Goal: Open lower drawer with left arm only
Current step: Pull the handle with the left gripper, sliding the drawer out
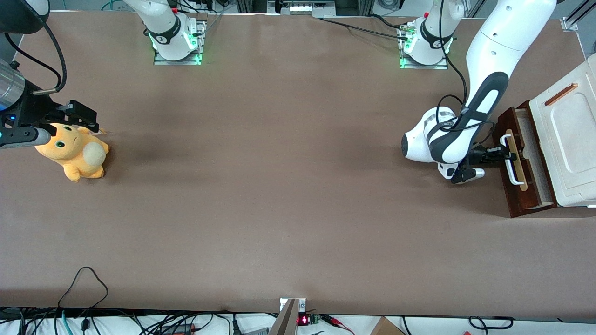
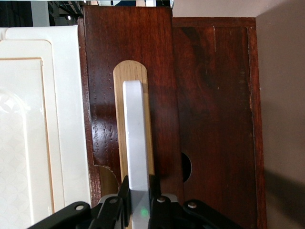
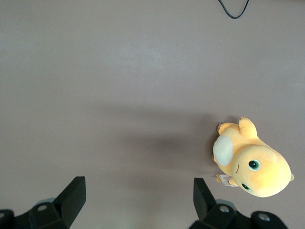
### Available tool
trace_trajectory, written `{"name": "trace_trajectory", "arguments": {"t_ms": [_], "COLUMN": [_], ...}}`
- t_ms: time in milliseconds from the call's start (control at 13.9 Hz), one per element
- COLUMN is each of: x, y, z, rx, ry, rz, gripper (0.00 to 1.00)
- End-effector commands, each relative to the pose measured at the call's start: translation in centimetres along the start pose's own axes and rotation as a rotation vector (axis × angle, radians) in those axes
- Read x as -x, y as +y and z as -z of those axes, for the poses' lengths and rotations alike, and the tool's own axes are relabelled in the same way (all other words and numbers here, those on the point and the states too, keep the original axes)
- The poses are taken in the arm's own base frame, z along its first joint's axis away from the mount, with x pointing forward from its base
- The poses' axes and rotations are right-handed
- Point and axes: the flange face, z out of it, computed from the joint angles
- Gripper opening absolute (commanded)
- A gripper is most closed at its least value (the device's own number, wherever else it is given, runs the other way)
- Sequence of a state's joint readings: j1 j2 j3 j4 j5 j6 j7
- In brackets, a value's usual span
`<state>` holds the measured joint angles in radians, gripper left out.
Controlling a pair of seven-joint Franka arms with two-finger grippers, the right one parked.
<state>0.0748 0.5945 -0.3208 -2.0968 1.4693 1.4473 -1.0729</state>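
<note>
At the lower drawer (image 1: pixel 524 160) (partly out) — gripper (image 1: pixel 497 153) clamps its handle (image 2: pixel 135 138).

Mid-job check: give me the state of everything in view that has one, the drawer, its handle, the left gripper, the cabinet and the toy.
lower drawer: partly pulled out, light wood inside showing.
white bar handle: held between the gripper's fingers.
left gripper: at the drawer front, shut on the handle.
cream-white cabinet top: sits above the drawer, a brown bar on it.
orange plush toy: lying on the table toward the parked arm's end, untouched.
</note>
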Motion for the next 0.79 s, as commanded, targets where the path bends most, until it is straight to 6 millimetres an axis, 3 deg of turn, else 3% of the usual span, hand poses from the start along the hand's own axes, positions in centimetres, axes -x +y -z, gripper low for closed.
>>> {"name": "trace_trajectory", "arguments": {"t_ms": [0, 359, 719], "x": [-1.5, -2.0, -1.3], "y": [-0.3, -0.8, -0.5], "z": [5.6, 7.5, 10.6], "rx": [0.042, 0.053, 0.072], "ry": [0.127, 0.154, 0.180], "rz": [-0.052, -0.068, -0.076], "gripper": [0.00, 0.00, 0.00]}}
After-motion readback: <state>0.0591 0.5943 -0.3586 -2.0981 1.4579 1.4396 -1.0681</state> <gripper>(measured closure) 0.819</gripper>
